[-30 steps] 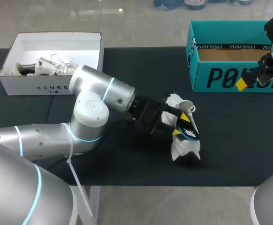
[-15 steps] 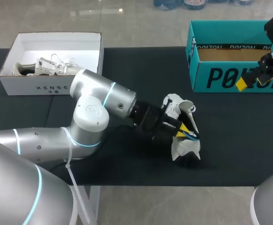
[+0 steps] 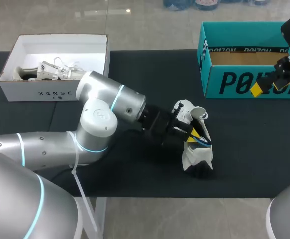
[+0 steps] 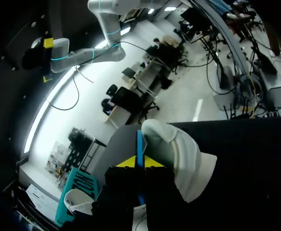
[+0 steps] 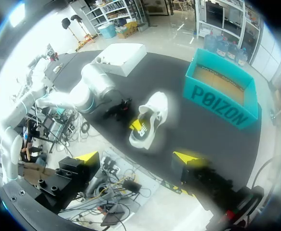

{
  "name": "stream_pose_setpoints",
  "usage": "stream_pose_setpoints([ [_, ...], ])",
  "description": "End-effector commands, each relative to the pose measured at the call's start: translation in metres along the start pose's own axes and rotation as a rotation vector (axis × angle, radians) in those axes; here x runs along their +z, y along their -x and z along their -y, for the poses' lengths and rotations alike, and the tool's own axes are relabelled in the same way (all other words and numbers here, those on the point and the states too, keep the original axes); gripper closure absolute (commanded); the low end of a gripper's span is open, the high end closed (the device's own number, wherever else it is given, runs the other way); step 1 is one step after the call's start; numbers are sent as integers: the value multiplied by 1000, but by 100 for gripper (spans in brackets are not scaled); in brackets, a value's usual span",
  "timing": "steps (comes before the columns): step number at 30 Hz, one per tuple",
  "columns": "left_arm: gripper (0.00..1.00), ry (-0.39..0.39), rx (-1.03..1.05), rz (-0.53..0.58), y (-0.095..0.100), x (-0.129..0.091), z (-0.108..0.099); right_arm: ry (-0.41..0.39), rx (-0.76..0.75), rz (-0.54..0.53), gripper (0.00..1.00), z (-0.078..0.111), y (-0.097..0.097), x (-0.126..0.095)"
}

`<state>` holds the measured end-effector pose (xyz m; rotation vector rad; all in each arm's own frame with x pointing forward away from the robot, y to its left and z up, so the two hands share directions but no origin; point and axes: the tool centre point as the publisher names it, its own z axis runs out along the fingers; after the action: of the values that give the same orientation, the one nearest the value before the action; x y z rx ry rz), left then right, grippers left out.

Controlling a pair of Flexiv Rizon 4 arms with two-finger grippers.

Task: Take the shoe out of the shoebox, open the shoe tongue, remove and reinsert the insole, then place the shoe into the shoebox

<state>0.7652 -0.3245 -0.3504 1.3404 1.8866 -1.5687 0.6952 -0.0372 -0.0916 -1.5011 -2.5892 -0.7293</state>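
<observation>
A white shoe (image 3: 196,155) with a dark sole lies on the black table mat, in front of the teal shoebox (image 3: 234,82). My left gripper (image 3: 193,136) is at the shoe's opening, shut on a thin blue sheet that looks like the insole's edge. In the left wrist view the two yellow tips of my left gripper (image 4: 139,162) pinch that blue strip (image 4: 139,144), with the shoe (image 4: 181,159) just beside them. My right gripper (image 3: 273,74) hangs open over the shoebox's front wall, holding nothing. The right wrist view looks down between my right gripper's (image 5: 136,157) spread fingers at the shoe (image 5: 150,120) and the shoebox (image 5: 222,91).
A white open box (image 3: 55,92) holding tagged white items stands at the table's back left. My left arm (image 3: 105,117) lies across the middle of the mat. Bare mat stretches to the shoe's right and along the front edge.
My left gripper has closed on the blue strip at the shoe's opening and its wrist has shifted slightly. The right arm has stayed still.
</observation>
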Motion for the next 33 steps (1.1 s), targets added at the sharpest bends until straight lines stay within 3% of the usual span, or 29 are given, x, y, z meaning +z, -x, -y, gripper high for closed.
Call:
stream_pose_setpoints([
  [1,100,-7,-4,-17,0,7,-17,-6,2,-1,0,-3,0,1],
  [5,100,-11,-30,-22,-9,13,-23,-6,2,-1,0,-3,0,1],
  [10,96,-33,-50,-36,-19,18,-14,-6,2,-1,0,-3,0,1],
  [11,65,-33,-53,-36,-19,16,-12,-6,2,-1,0,-3,0,1],
  [12,7,-28,-55,-35,-18,13,-9,-6,2,-1,0,-3,0,1],
  [13,0,-23,-57,-35,-18,9,-7,-6,2,-1,0,-3,0,1],
  [31,0,41,-5,-1,13,-37,19,-6,2,-1,0,-3,0,1],
  [33,0,35,-15,-42,18,-40,24,-6,2,-1,0,-3,0,1],
])
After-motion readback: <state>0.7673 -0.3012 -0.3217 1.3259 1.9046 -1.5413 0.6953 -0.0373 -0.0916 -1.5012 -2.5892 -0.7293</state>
